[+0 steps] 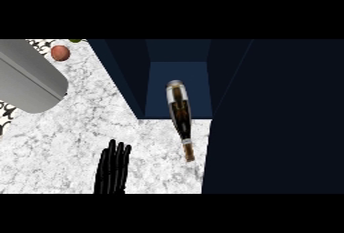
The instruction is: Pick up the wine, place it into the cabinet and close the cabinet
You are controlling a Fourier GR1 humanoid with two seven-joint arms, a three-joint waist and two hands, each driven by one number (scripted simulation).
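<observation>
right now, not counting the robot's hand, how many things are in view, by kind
wine bottle: 1
dark blue cabinet: 1
reddish-brown round item: 1
green item at the top edge: 1
large grey rounded object: 1
total: 5

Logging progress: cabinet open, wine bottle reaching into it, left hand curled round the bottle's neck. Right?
Not quite. The head view shows the left hand open, fingers straight, over the counter, apart from the wine bottle. The cabinet is open and the bottle reaches into it.
</observation>
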